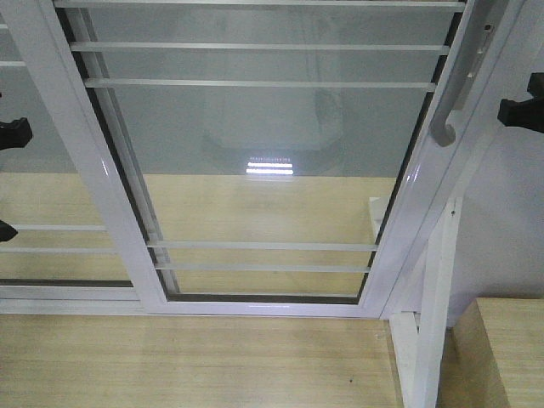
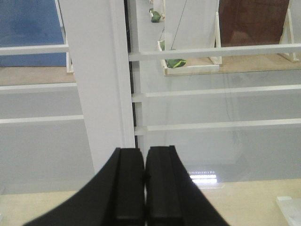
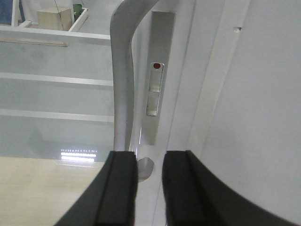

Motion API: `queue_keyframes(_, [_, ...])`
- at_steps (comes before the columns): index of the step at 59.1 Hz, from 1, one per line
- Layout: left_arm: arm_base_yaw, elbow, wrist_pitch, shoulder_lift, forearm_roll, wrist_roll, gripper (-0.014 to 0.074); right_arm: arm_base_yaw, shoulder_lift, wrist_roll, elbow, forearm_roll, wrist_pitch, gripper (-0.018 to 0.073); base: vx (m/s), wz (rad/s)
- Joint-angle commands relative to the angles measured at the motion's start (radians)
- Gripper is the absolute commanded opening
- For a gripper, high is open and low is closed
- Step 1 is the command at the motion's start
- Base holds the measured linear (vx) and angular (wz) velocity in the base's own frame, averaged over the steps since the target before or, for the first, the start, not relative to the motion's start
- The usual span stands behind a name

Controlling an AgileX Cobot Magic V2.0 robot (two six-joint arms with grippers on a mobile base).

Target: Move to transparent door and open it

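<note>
The transparent door (image 1: 263,161) fills the front view: clear glass in a white frame with thin white bars. Its curved grey handle (image 1: 449,115) hangs on the right stile. My right gripper (image 1: 510,112) hovers just right of that handle. In the right wrist view the handle (image 3: 123,84) runs down behind the left finger, and my right gripper (image 3: 149,162) is open, with the handle's lower foot showing in the gap. My left gripper (image 2: 144,162) is shut on nothing, facing the door's left white stile (image 2: 101,84). It shows at the left edge (image 1: 15,133) of the front view.
A lock plate with a red dot (image 3: 157,84) sits beside the handle. The neighbouring glass panel (image 1: 42,195) overlaps on the left. A white post (image 1: 433,297) and a wooden box (image 1: 501,353) stand at the lower right. Pale wood floor (image 1: 195,361) lies below.
</note>
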Motion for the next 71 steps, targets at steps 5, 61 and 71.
queue_keyframes(5, [-0.006,-0.034,-0.076,-0.014,-0.003,-0.01,0.0385,-0.004,-0.007,0.005,-0.03,0.0,-0.099,0.044,0.0,0.0])
queue_keyframes(61, [-0.006,-0.034,0.006,-0.014,-0.011,-0.029,0.0452,-0.004,0.406,-0.007,-0.465,-0.005,0.093,0.0456,0.0,0.0])
queue_keyframes(71, [-0.006,-0.034,0.006,-0.014,-0.011,-0.029,0.0452,-0.004,0.492,-0.007,-0.569,0.004,0.15,0.0456,0.0,0.0])
